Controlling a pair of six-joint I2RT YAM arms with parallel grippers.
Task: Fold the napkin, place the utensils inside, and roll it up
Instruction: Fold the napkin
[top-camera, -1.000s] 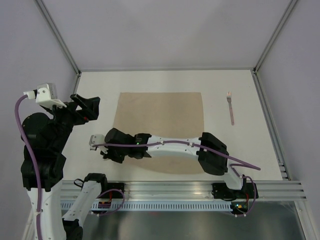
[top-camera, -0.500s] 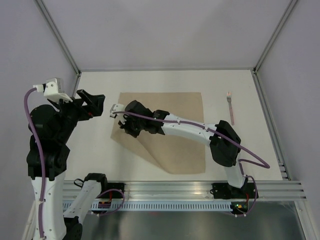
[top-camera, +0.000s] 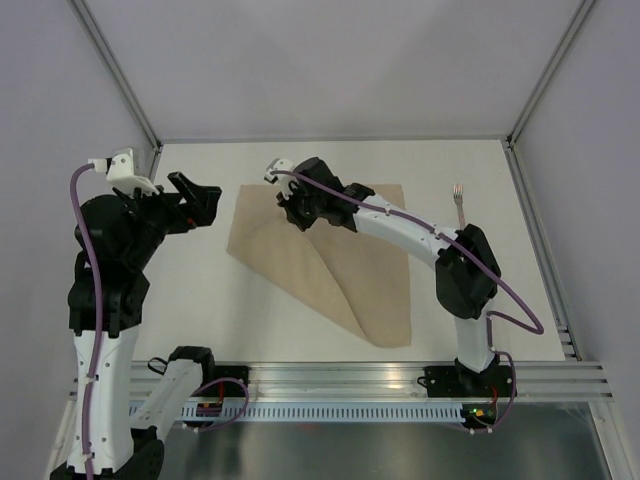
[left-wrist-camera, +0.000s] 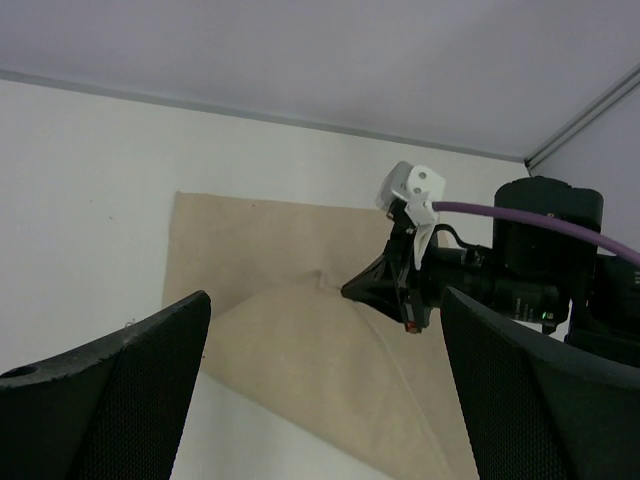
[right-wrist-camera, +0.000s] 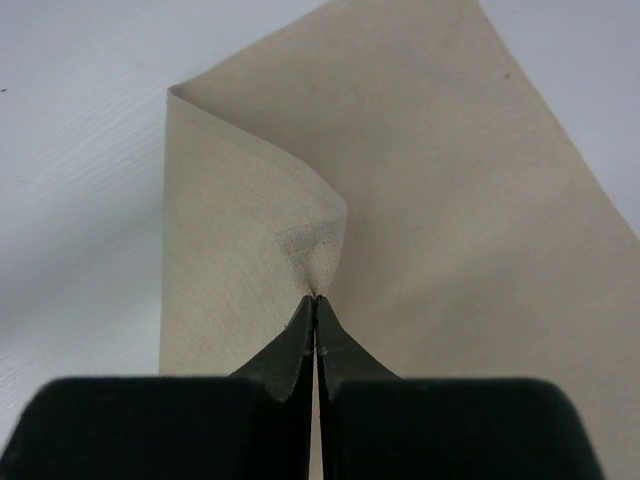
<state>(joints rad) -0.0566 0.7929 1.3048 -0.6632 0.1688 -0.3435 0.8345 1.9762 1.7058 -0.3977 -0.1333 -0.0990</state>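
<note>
The beige napkin (top-camera: 330, 260) lies mid-table, its near-left corner lifted and folded over toward the far side. My right gripper (top-camera: 291, 217) is shut on that corner; in the right wrist view the pinched cloth (right-wrist-camera: 315, 255) bunches just beyond the closed tips (right-wrist-camera: 317, 300). The napkin (left-wrist-camera: 300, 340) and the right gripper (left-wrist-camera: 375, 288) also show in the left wrist view. My left gripper (top-camera: 207, 205) is open and empty, raised off the napkin's left edge. The pale-pink fork (top-camera: 461, 215) lies on the table to the right of the napkin, tines pointing away.
The white table (top-camera: 200, 300) is bounded by a metal frame (top-camera: 535, 230) at the right and back, and a rail (top-camera: 400, 380) along the near edge. The right arm (top-camera: 420, 235) stretches across the napkin.
My right gripper has carried the napkin's near-left corner from the near side up toward the far edge, folding the cloth over diagonally. The left arm sank and shifted slightly right.
</note>
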